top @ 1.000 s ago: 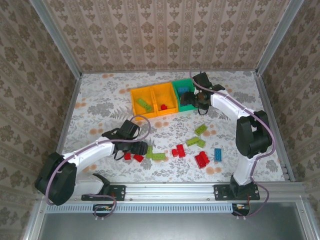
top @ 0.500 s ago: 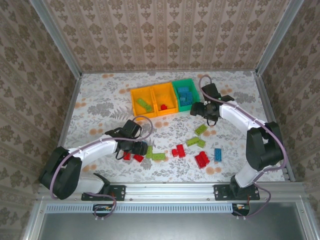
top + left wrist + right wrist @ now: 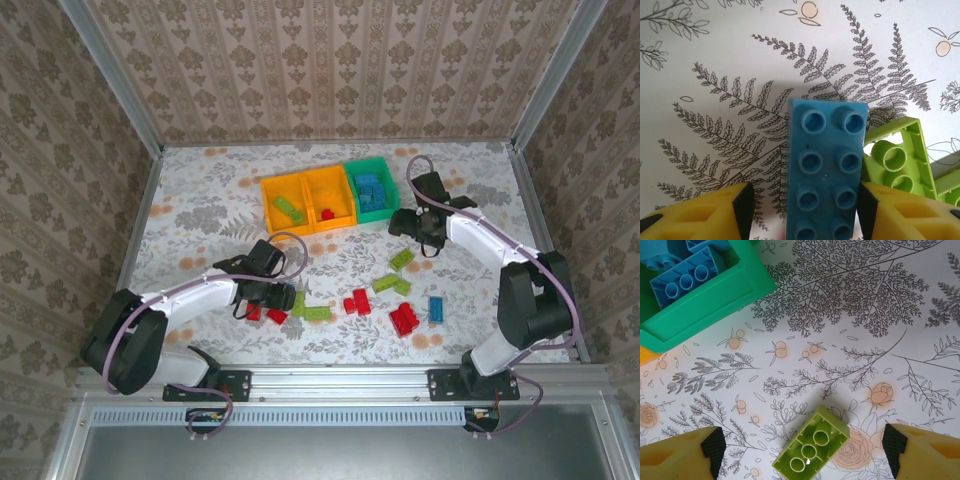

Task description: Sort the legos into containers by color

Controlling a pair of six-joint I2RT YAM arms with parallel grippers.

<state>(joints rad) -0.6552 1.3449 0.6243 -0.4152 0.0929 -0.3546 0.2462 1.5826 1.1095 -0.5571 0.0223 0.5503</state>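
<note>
Top view: containers [image 3: 325, 197] are seen beyond left gripper [image 3: 275, 297], just beside right gripper [image 3: 415, 232].
Left wrist: jaws parted around a blue lego [image 3: 825, 185], a gap seen at one side.
Right wrist: jaws spread wide, nothing held; a lime lego [image 3: 810, 450] is laid between them.

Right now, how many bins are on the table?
3, joined in a row at the far side: the left orange bin, the middle orange bin and the green bin at the right end. None looks hidden.
</note>
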